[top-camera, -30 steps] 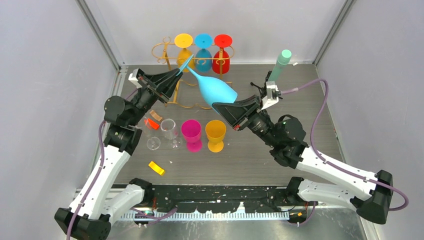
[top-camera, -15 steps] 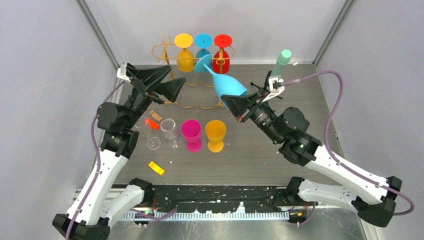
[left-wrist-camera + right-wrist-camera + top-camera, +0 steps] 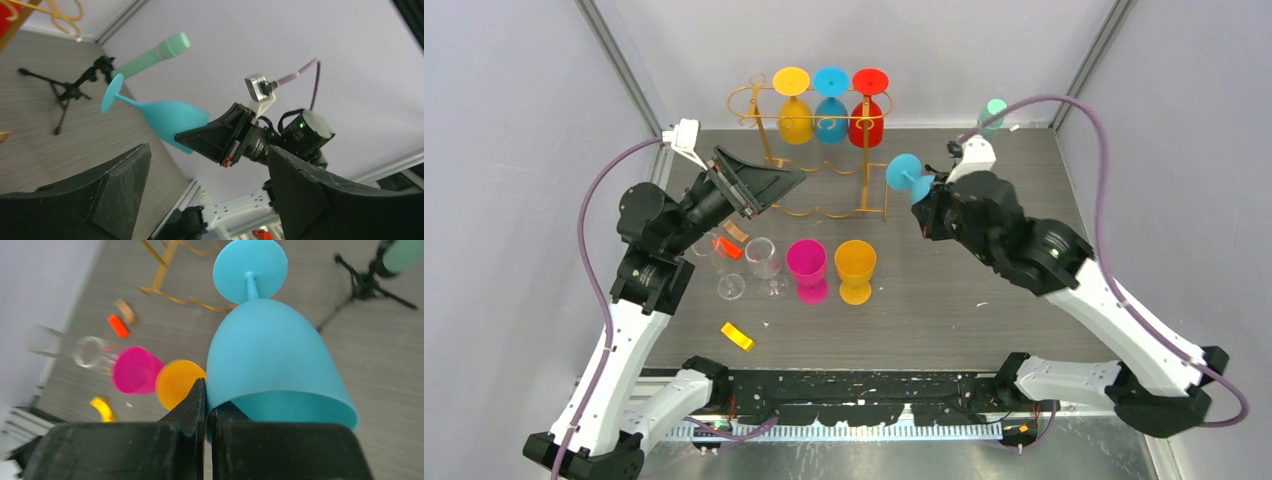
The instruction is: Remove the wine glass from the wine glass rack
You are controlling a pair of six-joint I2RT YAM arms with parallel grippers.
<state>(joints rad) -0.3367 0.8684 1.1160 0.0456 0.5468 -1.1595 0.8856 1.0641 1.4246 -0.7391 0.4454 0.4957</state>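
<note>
Clutter is gathered left of the middle of the desk (image 3: 954,310). A magenta cup (image 3: 806,262) and an orange cup (image 3: 855,262) stand side by side, and clear glasses (image 3: 762,258) are seen just to their left. Small orange and yellow scraps (image 3: 737,336) are scattered near them.

The wine glass rack (image 3: 865,178) stands toward the far edge. A yellow glass (image 3: 792,100), a blue glass (image 3: 830,102) and a red glass (image 3: 867,105) are hung upside down from its top rail. A black tripod (image 3: 65,92) carrying a green cylinder (image 3: 994,108) is set near the far right corner.

The wine glass (image 3: 270,355), turquoise, is off the rack and is held in the air just to the right of it. It lies between the rack's right upright and the tripod, and its foot is turned toward the rack. Its rim is pinched by the right fingers (image 3: 206,390), which are closed on the bowl wall. The left fingers (image 3: 776,188) are spread wide and nothing is gripped by them. They are held over the left part of the rack's wavy base, well apart from the wine glass.

Open desk surface is seen from the orange cup across to the right side. The desk is bounded by grey walls (image 3: 1164,150) on the left, far and right sides.
</note>
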